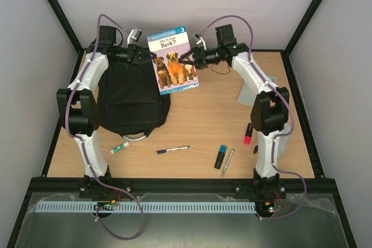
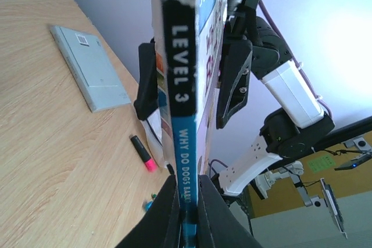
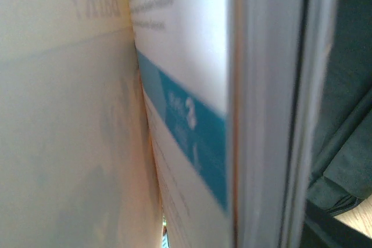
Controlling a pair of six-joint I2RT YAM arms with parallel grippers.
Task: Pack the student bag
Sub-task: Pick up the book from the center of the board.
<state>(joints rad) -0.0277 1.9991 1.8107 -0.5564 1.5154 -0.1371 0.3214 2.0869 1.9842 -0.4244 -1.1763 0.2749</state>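
A thin book titled "Why Do Dogs Bark?" hangs upright in the air at the back of the table, just right of the student bag, a black backpack lying flat. My left gripper is shut on the book's blue spine, gripping it near its middle. My right gripper straddles the opposite edge, and its black fingers stand apart on either side of the cover. The right wrist view is filled by the book's pages, with a strip of black bag at the right.
A flat grey case lies at the right rear. A pink highlighter sits by the right arm. A blue highlighter, a silver pen, a dark pen and a green-capped marker lie along the front.
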